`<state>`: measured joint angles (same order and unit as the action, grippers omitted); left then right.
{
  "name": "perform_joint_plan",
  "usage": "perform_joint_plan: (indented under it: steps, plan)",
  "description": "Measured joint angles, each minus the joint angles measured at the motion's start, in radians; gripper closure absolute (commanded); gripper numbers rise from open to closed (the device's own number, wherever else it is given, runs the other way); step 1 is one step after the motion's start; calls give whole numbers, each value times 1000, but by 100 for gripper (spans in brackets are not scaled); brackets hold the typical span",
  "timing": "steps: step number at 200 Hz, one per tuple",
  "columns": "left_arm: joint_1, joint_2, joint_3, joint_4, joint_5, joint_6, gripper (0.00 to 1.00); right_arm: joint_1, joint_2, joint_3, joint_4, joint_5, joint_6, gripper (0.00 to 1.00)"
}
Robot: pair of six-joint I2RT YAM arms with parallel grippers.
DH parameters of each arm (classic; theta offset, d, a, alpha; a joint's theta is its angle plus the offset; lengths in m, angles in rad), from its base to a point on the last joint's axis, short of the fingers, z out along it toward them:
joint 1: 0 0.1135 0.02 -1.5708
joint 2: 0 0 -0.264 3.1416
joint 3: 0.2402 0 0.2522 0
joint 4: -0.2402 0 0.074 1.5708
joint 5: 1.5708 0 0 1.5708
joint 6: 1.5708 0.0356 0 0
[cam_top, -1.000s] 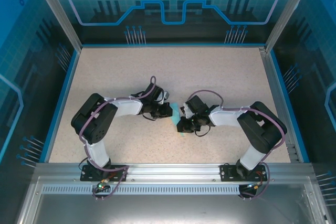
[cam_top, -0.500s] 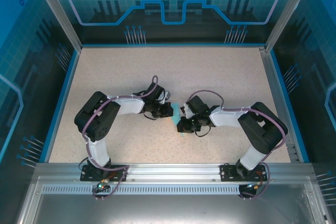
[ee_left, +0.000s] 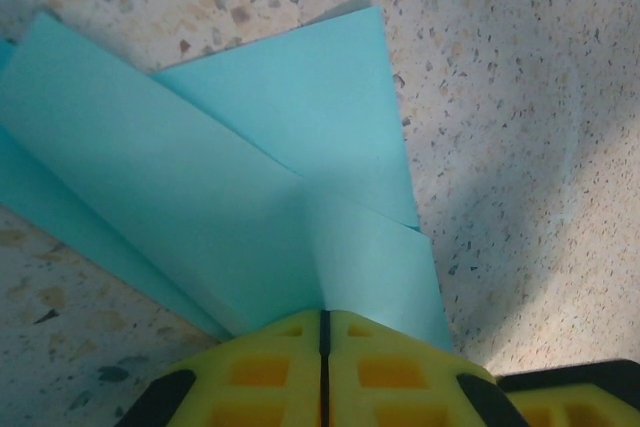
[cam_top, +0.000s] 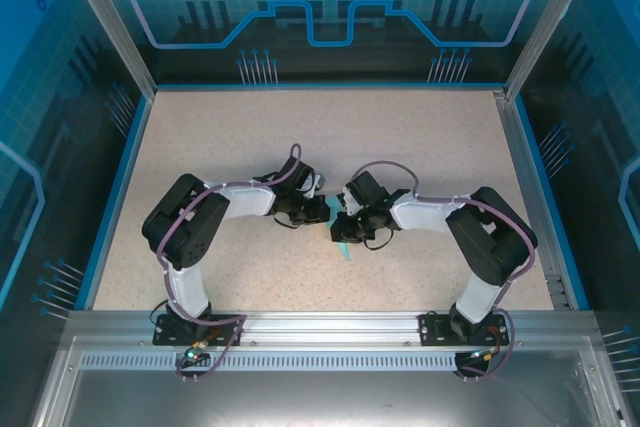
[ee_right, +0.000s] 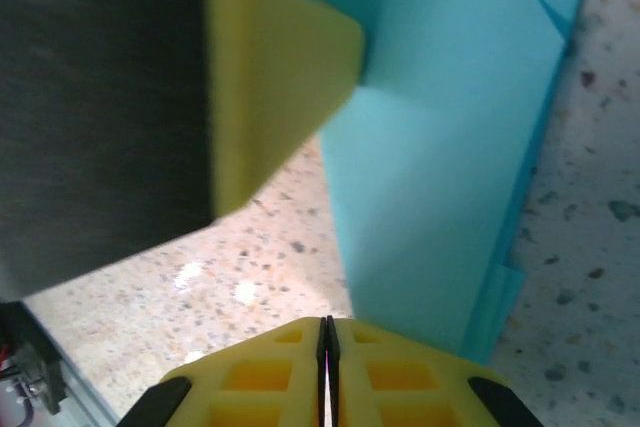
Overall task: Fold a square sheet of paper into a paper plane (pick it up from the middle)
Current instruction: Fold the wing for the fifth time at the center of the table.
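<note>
Overhead, both arms bend inward and meet about midway between the left and right edges of the bench (cam_top: pixel 420 137), somewhat closer to its near edge. The left tool (cam_top: pixel 323 212) and right tool (cam_top: pixel 341 233) sit just beside each other. A sliver of the light blue sheet of paper (cam_top: pixel 344 251) shows just nearward of them on the speckled top. Wide bare bench lies toward the far edge and both side edges; the only tight spot is between the two wrists.

Next, the left wrist camera. The left tool (ee_left: pixel 323 319) has its yellow fingers pressed together, apparently clamped on a raised crease of the sheet, which fans out in overlapping flaps.

Lastly, the right wrist camera. The right tool (ee_right: pixel 325 329) also has its fingers together. The paper runs down to their tips, but whether it is nipped there cannot be told. The left tool's yellow finger (ee_right: pixel 280 77) is close by, against the sheet's upper part.

Several folds seem done, yet the shape is broad and layered, not a narrow dart, so further folding likely remains.
</note>
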<state>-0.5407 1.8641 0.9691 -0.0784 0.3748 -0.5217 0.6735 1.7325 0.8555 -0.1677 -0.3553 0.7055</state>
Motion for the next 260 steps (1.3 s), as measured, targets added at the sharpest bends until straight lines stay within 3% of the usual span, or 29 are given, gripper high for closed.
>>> perform_joint_plan:
  steps: [103, 170, 221, 260]
  plan:
    - [0, 23, 56, -87, -5, -12, 92, 0, -129, -179, 11, -47, -90, 89]
    - [0, 23, 57, -89, -5, -22, 93, 1, -220, -166, -94, -25, -119, 88]
    - [0, 23, 57, -89, -4, -22, 92, 1, -113, -30, -25, 8, -88, 89]
    - [0, 23, 57, -89, -4, -22, 92, 1, -29, -21, -14, 15, -84, 89]
